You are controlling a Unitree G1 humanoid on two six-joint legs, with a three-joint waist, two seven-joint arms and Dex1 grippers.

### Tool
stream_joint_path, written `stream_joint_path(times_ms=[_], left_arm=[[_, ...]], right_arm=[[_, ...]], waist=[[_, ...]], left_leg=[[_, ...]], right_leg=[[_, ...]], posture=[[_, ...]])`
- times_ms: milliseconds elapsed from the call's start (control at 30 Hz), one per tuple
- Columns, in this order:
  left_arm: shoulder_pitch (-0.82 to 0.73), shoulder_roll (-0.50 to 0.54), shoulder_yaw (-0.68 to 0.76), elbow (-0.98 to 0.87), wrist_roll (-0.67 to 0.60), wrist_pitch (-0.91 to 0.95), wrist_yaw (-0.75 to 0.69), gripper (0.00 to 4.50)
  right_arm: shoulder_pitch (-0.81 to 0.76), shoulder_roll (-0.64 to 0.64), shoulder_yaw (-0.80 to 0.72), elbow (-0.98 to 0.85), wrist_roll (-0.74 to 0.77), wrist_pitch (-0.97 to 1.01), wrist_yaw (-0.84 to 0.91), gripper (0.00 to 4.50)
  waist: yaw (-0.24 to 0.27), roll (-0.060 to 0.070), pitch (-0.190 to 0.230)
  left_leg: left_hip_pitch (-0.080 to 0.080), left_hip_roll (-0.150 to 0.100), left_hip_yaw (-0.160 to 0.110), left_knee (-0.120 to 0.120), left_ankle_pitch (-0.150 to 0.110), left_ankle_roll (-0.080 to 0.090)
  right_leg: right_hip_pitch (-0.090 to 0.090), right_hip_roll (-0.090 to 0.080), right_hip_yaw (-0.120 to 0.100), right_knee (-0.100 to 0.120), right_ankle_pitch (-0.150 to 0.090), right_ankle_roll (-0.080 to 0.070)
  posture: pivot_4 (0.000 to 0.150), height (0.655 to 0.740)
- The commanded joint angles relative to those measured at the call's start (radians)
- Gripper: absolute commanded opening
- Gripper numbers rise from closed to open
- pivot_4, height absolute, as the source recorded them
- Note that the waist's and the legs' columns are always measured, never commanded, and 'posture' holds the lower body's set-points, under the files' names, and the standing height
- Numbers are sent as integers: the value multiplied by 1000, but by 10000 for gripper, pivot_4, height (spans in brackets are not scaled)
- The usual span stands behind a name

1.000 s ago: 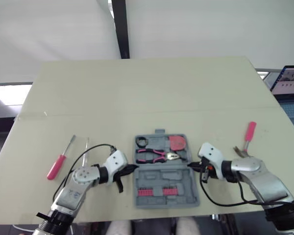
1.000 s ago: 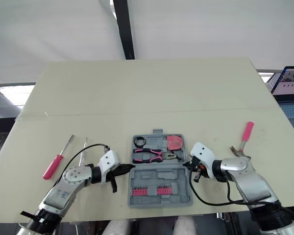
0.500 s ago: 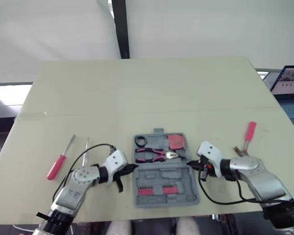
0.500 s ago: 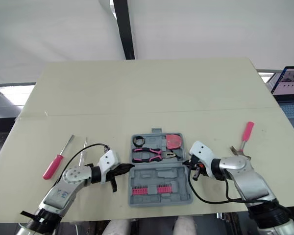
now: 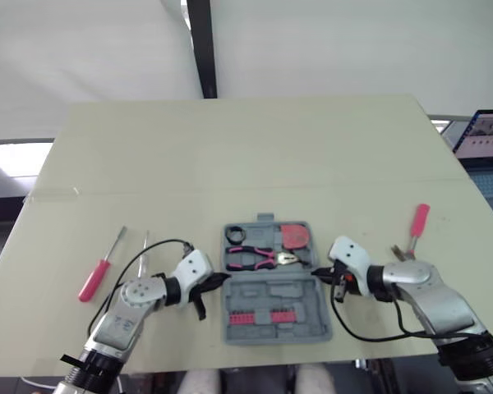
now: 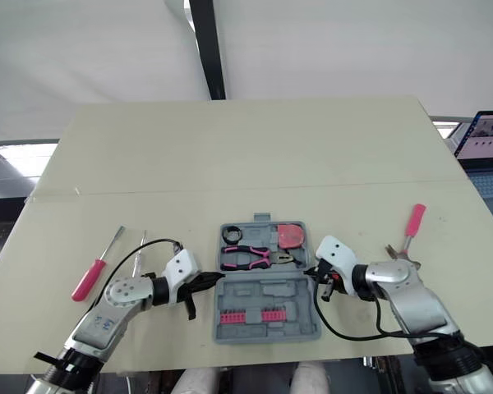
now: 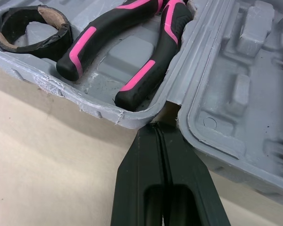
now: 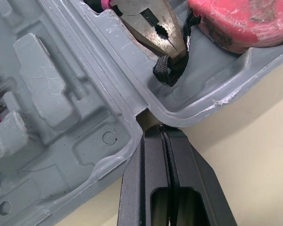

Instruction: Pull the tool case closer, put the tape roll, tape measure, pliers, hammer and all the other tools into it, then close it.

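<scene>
The pale tabletop [image 5: 246, 148] takes up most of the frame. The grey tool case [image 5: 271, 289] lies open at lower centre, close to the near edge.

The left gripper [image 5: 221, 278] comes in at the case's left side and the right gripper [image 5: 315, 272] at its right. Each has its fingers pressed flat together, holding nothing. In both wrist views the tips sit at the notch where the two halves hinge, and they seem to touch the plastic, though I can't be sure.

I'd say it is nudging the case slightly away from the near edge. To do that well, both arms should move evenly so the case doesn't twist. The tips should stay low in the notches so they don't ride over the rim.

The pink-handled hammer [image 5: 414, 230] waits at right. A pink screwdriver [image 5: 99, 271] and a thin one [image 5: 145, 250] lie at left. Already in the upper half are the pliers [image 5: 259, 258], the tape measure [image 5: 294, 236] and the tape roll [image 5: 236, 234].
</scene>
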Motion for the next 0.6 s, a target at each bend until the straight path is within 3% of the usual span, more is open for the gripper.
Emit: stream_joint_path(times_ms=[33,600], left_arm=[[-4,5,14,-26,1,-10,2,0],[68,87,123,-180,-71,86,-15,0]], right_arm=[[-7,11,6,-7,2,-16,-9,486],[67,-83,-126,-2,55,-22,15,486]], waist=[[0,0,0],[1,0,0]], left_leg=[[0,0,0,0,0,0],[0,0,0,0,0,0]], right_leg=[[0,0,0,0,0,0],[0,0,0,0,0,0]], posture=[[1500,7400],[1500,7400]])
